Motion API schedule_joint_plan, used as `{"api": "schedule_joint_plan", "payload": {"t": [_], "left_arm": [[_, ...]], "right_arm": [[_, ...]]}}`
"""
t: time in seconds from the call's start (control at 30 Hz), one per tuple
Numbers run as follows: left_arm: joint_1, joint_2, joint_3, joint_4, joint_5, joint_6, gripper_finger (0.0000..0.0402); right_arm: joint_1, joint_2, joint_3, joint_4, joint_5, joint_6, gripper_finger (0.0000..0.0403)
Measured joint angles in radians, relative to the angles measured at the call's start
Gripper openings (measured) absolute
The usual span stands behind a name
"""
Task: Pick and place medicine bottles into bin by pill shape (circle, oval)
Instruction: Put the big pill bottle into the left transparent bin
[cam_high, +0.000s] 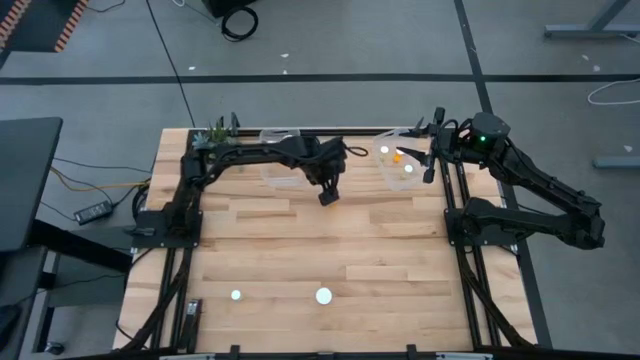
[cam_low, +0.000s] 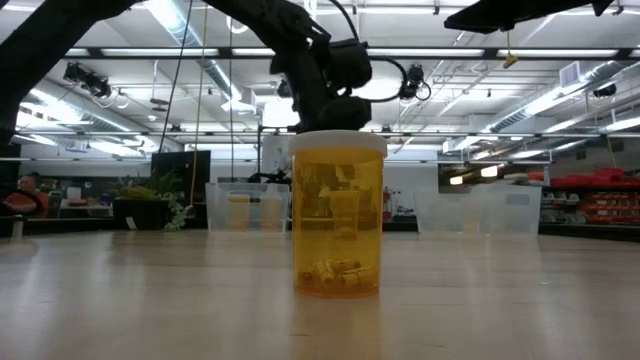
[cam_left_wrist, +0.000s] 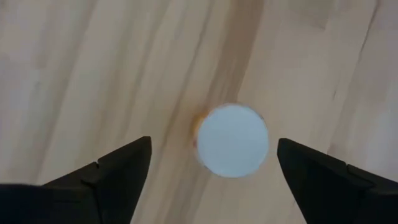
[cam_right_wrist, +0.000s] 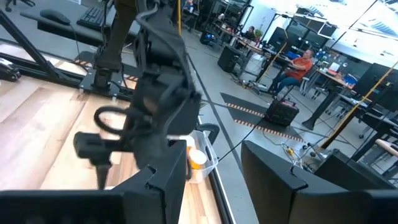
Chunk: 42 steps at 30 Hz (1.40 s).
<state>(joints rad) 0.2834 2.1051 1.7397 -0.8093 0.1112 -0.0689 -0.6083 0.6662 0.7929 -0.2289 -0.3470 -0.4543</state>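
My left gripper (cam_left_wrist: 211, 177) hung fingers spread wide over a small translucent-orange vial with a round white cap (cam_left_wrist: 231, 140), standing upright between them untouched, probably to straddle it for a top-down grab.

Two bins (cam_high: 400, 165), perhaps nine medicine bottles (cam_high: 323, 296), two arms (cam_high: 270, 155).

Your rig: two matte black jointed arms, angular link housings. Black cable loops out beside left arm's wrist. Green indicator light glows on right arm's wrist housing. Left claw (cam_left_wrist: 211, 168): two flat black wedge-shaped fingers (cam_left_wrist: 106, 180), smooth faces. Right claw (cam_right_wrist: 214, 180): same blocky black fingers.
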Motion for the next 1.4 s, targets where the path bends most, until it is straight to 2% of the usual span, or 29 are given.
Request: {"api": "schedule_joint_plan", "payload": {"t": [0.23,0.53,0.83,1.0,1.4], "left_arm": [[-0.020,0.024,0.000,0.003,-0.009,0.035,0.0384],[-0.060,0.032,0.000,0.025,-0.112,0.130,0.0385],[-0.065,0.085,-0.001,0.026,-0.115,0.141,0.0380],[-0.066,0.087,-0.001,0.033,-0.114,0.145,0.0344],[-0.075,0.085,0.000,0.032,-0.114,0.159,0.0222]], "right_arm": [[0.000,0.002,0.000,0.000,0.000,-0.001,0.0161],[0.000,0.002,0.000,0.000,0.000,-0.001,0.0161],[0.000,0.002,0.000,0.000,0.000,-0.001,0.0161],[0.000,0.002,0.000,0.000,0.000,-0.001,0.0161],[0.000,0.002,0.000,0.000,0.000,-0.001,0.0161]]}}
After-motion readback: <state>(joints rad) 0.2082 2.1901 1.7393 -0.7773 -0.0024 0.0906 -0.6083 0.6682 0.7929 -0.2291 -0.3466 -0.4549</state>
